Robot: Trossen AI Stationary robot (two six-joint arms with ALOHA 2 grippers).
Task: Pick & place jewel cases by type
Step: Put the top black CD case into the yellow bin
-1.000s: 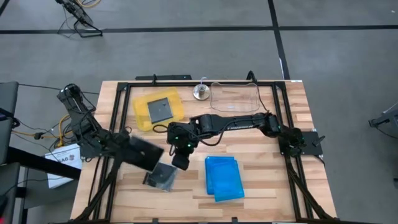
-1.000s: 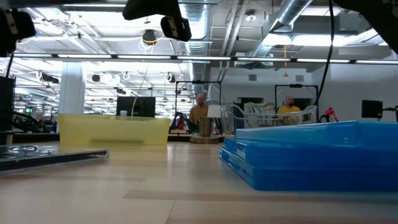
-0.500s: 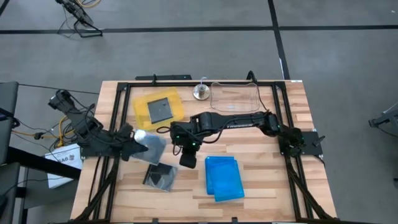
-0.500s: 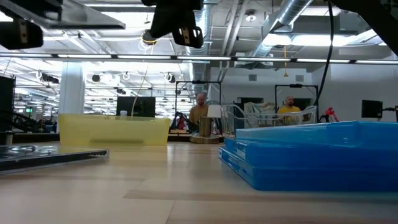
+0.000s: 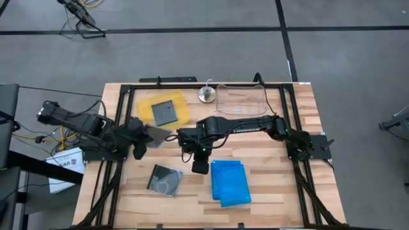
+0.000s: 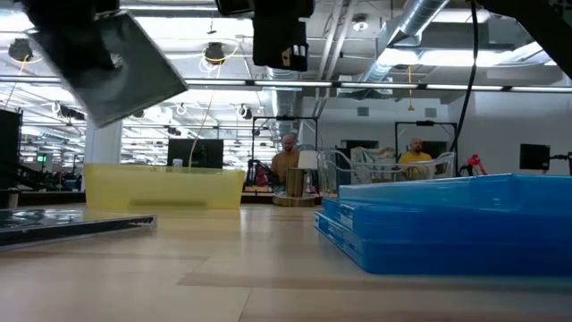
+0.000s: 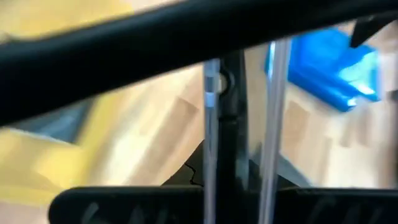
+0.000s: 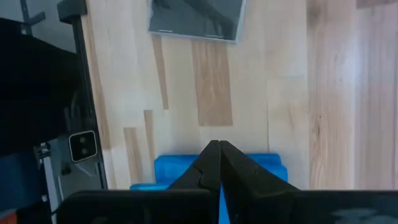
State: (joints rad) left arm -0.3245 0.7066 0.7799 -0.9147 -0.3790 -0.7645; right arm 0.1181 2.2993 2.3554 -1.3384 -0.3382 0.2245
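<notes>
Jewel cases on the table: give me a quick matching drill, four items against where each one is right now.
Items:
1. blue cases
2. grey case in the left gripper
3. grey case with a disc showing
4. grey case near the back edge

Places:
A. lying in the yellow tray
B. lifted off the table, tilted, beside the tray
C. stacked on the wood next to the right gripper
D. flat on the wood at the front left

Pairs: 1-C, 2-B, 3-D, 4-A
</notes>
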